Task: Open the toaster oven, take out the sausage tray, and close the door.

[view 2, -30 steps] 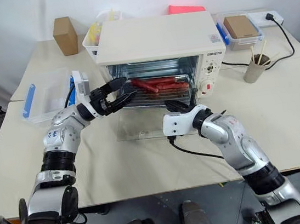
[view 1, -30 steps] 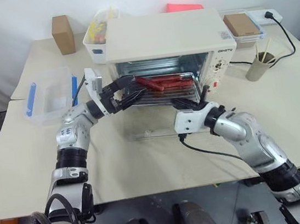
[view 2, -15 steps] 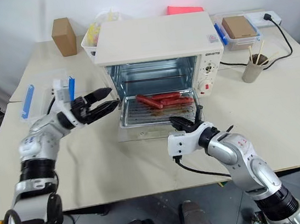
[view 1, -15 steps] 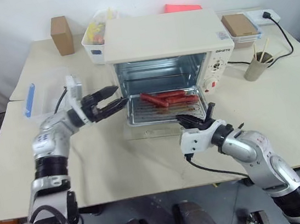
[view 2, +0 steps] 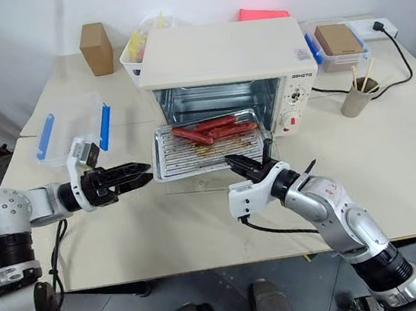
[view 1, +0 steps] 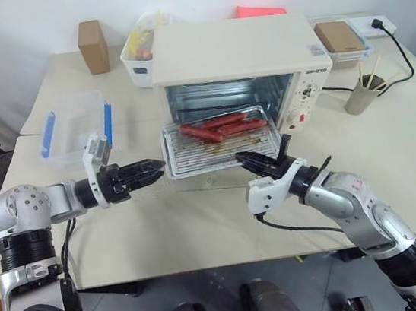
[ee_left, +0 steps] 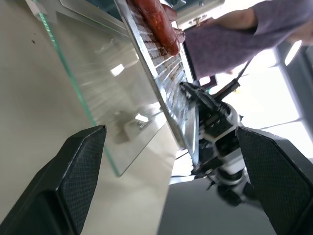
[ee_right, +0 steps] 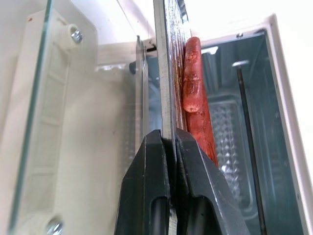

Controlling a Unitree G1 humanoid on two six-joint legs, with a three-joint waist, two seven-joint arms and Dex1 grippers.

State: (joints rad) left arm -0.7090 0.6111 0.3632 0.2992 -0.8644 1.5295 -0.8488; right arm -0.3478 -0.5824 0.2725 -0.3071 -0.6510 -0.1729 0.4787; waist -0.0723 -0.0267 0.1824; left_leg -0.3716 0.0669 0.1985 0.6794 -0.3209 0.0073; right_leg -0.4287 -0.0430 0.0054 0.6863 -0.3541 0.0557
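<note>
Left eye view: the right gripper (view 1: 248,158) is clenched on the front rim of the tray (view 1: 218,143), and the tray now sits mostly outside the oven (view 1: 238,63), hanging over the lowered glass door (view 1: 196,181); a second ago it was still deep on the rack. The sausages (view 1: 212,128) lie along its back half. The left gripper (view 1: 150,167) has drawn away from the oven mouth and now hovers off the tray's left edge, released and holding nothing. A clear box (view 1: 74,127) with blue clips stays put on the table (view 1: 164,230) behind that arm.

Right eye view: the same layout. The tray's rear edge is only just inside the oven opening, so I judge the pull-out step nearly done. The left fingers are near the left rim but apart from it.

Left wrist view: the spread fingers (ee_left: 73,171) frame the door's glass edge and the tray above it, with the right gripper pinching the far rim. The tray looks clear of the glass.

Right wrist view: both fingers (ee_right: 156,186) are pressed onto the thin metal rim, one sausage lying just beside the grip, and the oven cavity lies open beyond.

What this means: one more short pull should free the tray, which then needs setting down on the table. A one-sided pinch may let it tip, so the left gripper could support the other edge. The door is not yet closed.
</note>
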